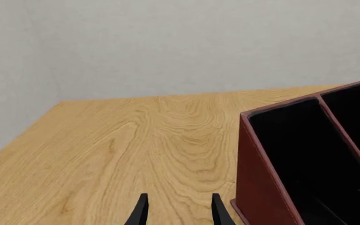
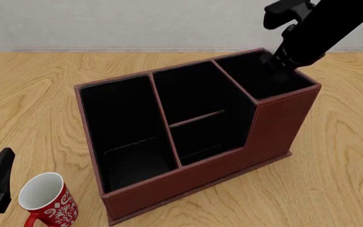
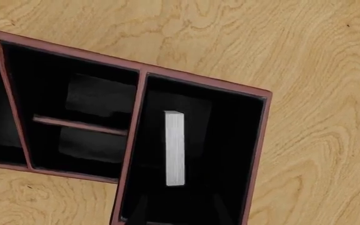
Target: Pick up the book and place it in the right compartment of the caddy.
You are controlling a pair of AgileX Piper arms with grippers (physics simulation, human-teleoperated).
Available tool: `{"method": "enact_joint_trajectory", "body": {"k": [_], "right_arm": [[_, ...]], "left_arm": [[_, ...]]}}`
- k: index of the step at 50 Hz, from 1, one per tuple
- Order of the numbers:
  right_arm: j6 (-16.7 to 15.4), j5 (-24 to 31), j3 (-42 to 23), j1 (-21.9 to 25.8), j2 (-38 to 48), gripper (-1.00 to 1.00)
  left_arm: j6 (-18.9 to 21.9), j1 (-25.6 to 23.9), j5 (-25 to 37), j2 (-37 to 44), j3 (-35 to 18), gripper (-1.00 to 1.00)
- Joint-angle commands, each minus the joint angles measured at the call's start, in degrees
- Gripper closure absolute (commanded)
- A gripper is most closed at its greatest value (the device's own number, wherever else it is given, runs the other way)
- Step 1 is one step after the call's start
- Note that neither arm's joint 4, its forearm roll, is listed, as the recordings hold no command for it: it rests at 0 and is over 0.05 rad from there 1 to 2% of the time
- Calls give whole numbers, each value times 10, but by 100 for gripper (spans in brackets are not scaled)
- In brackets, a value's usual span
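book: [image 3: 174, 148] stands on edge inside the right compartment [image 3: 230, 140] of the caddy [image 2: 276, 125], white page edges up toward the right wrist camera, black covers lost against the black lining.
long axis: runs along the compartment's length, front wall to back wall of the caddy.
direction: book lies straight below the right end effector [image 2: 276, 61], which hangs over the compartment.
nearer arm: right; the left end effector [image 1: 178, 211] is off the caddy's far end, over bare surface [image 1: 136, 140] by the mug [image 2: 46, 201].
right end effector: fingers barely show as dark shapes, apparently apart on either side of the book; i judge it released, but cannot tell for sure.
left end effector: spread, holding nothing.
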Motion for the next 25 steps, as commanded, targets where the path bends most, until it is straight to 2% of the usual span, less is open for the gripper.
{"method": "enact_joint_trajectory", "body": {"k": [1,16,25], "right_arm": [[0,0,-2,2,-2,-100],[1,1,-4,1,-8,-100],[-5,26,-34,-10,-22,-100]], "left_arm": [[1,-1,0,0,-2,-100],[1,-3,1,0,-3,-100],[1,-3,3,0,-5,-100]]}}
